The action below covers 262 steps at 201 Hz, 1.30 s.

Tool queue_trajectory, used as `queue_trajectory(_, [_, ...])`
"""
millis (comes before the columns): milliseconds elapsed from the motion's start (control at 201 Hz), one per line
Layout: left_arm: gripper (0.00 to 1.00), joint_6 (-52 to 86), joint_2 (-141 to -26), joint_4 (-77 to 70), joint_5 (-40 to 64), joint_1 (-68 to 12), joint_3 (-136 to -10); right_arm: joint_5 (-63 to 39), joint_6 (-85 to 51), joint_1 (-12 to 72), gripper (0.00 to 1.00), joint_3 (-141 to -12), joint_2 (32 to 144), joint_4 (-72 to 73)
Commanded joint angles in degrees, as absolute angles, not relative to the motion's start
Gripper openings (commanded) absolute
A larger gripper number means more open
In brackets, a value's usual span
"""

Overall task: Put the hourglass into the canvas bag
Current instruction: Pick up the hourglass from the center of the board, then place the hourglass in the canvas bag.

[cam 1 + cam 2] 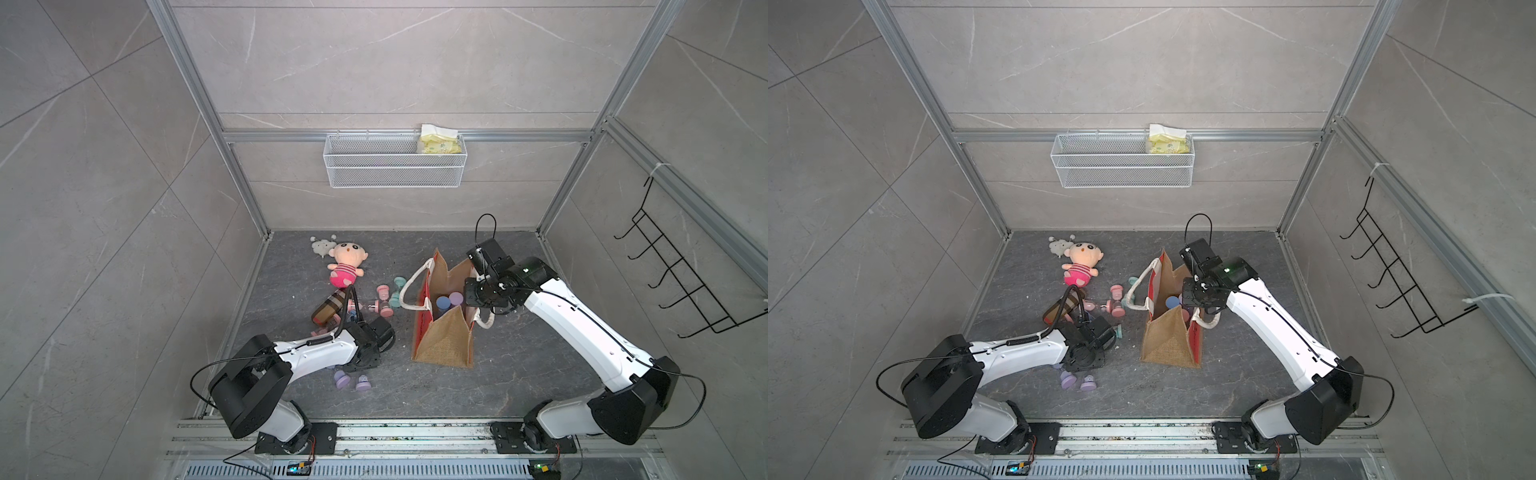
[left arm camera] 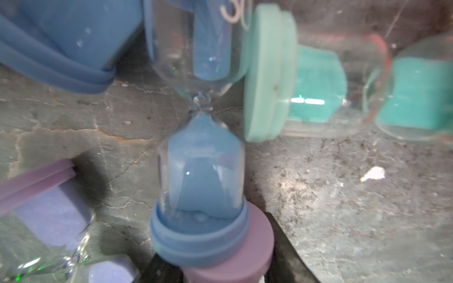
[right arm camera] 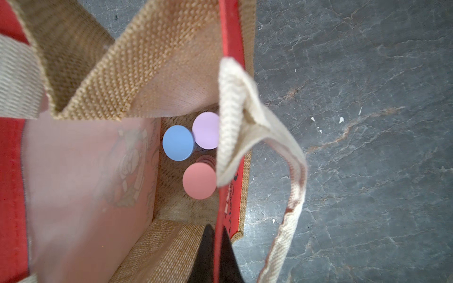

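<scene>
A blue-sand hourglass (image 2: 201,171) lies on the dark floor in the left wrist view. Its blue cap (image 2: 198,235) overlaps a purple hourglass cap (image 2: 245,254). My left gripper (image 2: 220,267) has its fingers (image 2: 284,247) closed against that purple cap; in both top views the wrist hides it. The canvas bag (image 1: 444,340) (image 1: 1167,340) stands upright and open. My right gripper (image 3: 215,257) (image 1: 473,305) is shut on the bag's red panel rim (image 3: 230,49). Inside stand three hourglasses, showing blue (image 3: 178,142), lilac (image 3: 205,130) and pink (image 3: 199,180) caps.
A teal hourglass (image 2: 313,85) and a purple one (image 2: 49,208) (image 1: 351,380) lie close to the left gripper. Pink hourglasses (image 1: 383,300), a plaid pouch (image 1: 330,307) and a plush doll (image 1: 345,266) lie further back. A wire basket (image 1: 395,162) hangs on the back wall.
</scene>
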State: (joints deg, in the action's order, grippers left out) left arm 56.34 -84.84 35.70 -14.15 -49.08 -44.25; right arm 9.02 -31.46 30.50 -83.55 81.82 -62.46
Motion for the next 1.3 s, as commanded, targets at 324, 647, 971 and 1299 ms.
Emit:
queue_trajectory(324, [0.14, 48.19, -68.47, 45.53, -18.15, -49.12, -59.56, 8.36, -32.87, 29.71, 0.00, -79.09, 77.98, -59.01])
queue_trajectory(647, [0.09, 35.72, -74.67, 38.80, -13.93, -49.28, -85.08, 6.47, -32.28, 29.75, 0.00, -76.76, 76.45, -56.24])
queue_trajectory(971, [0.03, 36.89, -92.02, 24.19, -5.56, -51.53, -101.51, 3.47, -33.59, 29.63, 0.00, -74.09, 74.79, -51.85])
queue_trajectory(1299, [0.00, 38.61, -101.15, 19.74, -8.88, -52.66, -104.46, 1.14, -34.76, 29.51, 0.00, -74.58, 75.43, -49.46])
